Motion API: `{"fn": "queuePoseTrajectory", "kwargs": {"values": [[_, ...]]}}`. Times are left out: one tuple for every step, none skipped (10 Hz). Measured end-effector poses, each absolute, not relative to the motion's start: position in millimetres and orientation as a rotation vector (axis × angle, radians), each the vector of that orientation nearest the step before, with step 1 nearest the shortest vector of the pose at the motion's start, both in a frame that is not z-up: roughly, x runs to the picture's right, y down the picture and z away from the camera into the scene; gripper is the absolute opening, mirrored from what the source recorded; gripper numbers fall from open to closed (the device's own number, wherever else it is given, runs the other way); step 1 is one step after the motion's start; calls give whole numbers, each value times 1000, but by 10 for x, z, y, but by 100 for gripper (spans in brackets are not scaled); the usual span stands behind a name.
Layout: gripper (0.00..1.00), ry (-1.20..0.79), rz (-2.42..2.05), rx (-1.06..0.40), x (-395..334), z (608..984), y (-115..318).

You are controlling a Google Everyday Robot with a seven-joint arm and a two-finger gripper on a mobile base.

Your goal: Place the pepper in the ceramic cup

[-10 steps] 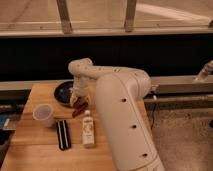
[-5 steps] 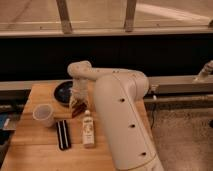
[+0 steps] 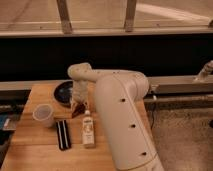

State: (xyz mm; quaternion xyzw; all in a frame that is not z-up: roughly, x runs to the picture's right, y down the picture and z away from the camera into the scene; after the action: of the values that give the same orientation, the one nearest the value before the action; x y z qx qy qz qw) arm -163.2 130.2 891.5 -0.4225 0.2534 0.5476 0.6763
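Gripper (image 3: 78, 107) is down at bench (image 3: 30, 152) level, just in front of the black bowl (image 3: 63, 92), tip right at the pepper (image 3: 75, 113). Can't tell if it's clenched on it or released; too blurred there. Pepper shows as a small red-brown bit at the tip, btwn bowl and white bottle (image 3: 88, 129). Ceramic cup (image 3: 44, 115) stands upright nearby, toward the pic's left.

Step in hand, prob.: securing the grasp. To do it well, close across the slim width, centred, and confirm hold w/ a small lift before travelling. Then go straight up, clear the bowl rim and stop over the cup mouth. Cup is narrow, so lower the pepper end-first and let go low. Light cup may tip if bumped; keep off the black bar (image 3: 63, 134) too.
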Motion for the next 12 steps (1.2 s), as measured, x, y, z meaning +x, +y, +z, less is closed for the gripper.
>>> {"fn": "queuePoseTrajectory", "kwargs": {"values": [[26,564,1223,-950,-1657,8915,1305],[18,562,1219,-951,-1666,8920,1310],[8,556,1219,-953,-1675,8933,1302],[1,545,1222,-955,-1692,8956,1283],[0,537,1223,-957,-1709,8976,1267],[0,533,1226,-958,-1703,8993,1259],[0,532,1232,-961,-1688,9005,1260],[0,534,1230,-958,-1674,9017,1270],[0,538,1234,-955,-1641,9027,1280],[0,549,1243,-947,-1564,9027,1277],[0,550,1244,-947,-1560,9026,1280],[0,552,1243,-942,-1557,9017,1279]]}}
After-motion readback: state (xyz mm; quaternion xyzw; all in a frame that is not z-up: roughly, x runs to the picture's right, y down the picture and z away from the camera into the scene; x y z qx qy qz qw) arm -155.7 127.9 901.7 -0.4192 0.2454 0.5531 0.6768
